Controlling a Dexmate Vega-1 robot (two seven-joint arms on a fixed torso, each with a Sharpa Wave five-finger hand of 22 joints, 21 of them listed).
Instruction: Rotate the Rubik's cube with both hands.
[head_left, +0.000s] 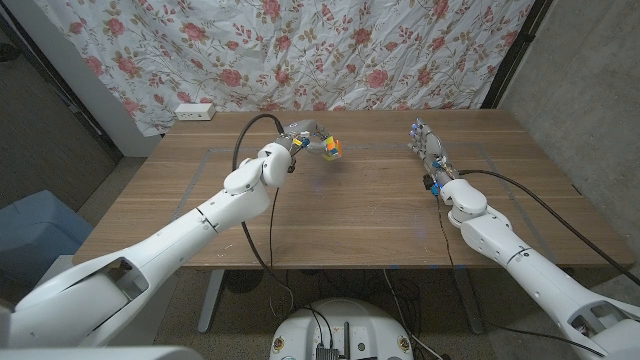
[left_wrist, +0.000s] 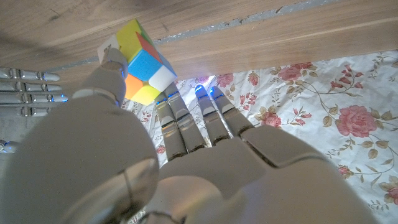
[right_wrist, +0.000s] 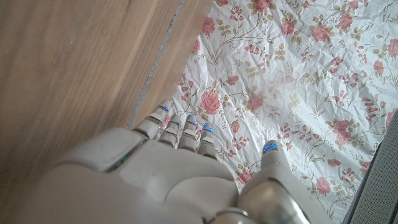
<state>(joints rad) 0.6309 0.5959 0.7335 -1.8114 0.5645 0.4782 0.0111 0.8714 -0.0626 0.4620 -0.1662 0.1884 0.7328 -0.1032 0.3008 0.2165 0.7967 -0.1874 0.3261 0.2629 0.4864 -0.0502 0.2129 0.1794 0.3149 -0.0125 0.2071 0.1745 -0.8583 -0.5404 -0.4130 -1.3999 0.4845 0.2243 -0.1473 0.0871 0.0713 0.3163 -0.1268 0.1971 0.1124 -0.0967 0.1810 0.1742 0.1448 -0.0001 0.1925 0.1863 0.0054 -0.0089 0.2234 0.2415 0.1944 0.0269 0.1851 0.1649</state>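
1. no brand, label or readable writing shows on any object in these views.
2. the left hand is at the far middle of the brown wooden tabletop, at the end of the white left arm, which reaches in from the near left corner with a black cable looping over its wrist.
3. the small multicoloured rubik's cube with yellow, orange, blue, green and white stickers is in the left hand's grip, at the fingertips, just right of the hand in the head view and slightly above the tabletop surface.
4. in the left wrist view the rubik's cube is pinched between the thumb on one side and the straightened fingers on the other; its orange, blue, yellow and white faces face the camera and it sits tilted on a corner.
5. the right hand is at the far right part of the tabletop, well apart from the cube, at the end of the white right arm, which comes in from the near right corner.
6. the right hand holds nothing; in the right wrist view its fingers are extended side by side with the thumb set apart, pointing toward the tabletop's far edge.
7. a white cloth printed with pink roses and green-brown leaves hangs behind the tabletop, and a white power strip sits just past the far left corner.
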